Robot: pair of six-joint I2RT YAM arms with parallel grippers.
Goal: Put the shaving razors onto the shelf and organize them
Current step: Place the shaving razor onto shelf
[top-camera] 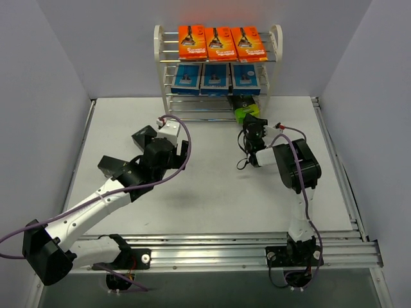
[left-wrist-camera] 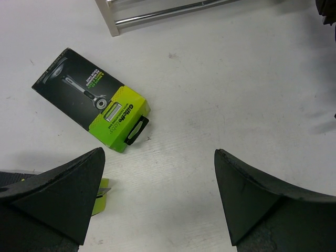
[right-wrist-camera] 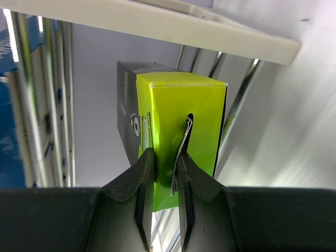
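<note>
The white shelf (top-camera: 277, 45) stands at the back of the table. Three orange razor packs (top-camera: 220, 42) lie on its top tier and three blue ones (top-camera: 215, 77) on the tier below. My right gripper (right-wrist-camera: 165, 155) is shut on the lime end of a black-and-lime razor box (right-wrist-camera: 178, 105), pinching its hang tab, and holds it at the shelf's lowest tier (top-camera: 246, 110). My left gripper (left-wrist-camera: 157, 152) hangs open over bare table. A second black-and-lime box (left-wrist-camera: 92, 100) lies flat ahead and to its left. The lime corner of another pack (left-wrist-camera: 100, 197) peeks out beside the left finger.
The shelf's foot and lower rods (left-wrist-camera: 157, 13) run across the far edge of the left wrist view. An aluminium rail (top-camera: 225, 253) runs along the near table edge by the arm bases. White walls close in both sides and the back.
</note>
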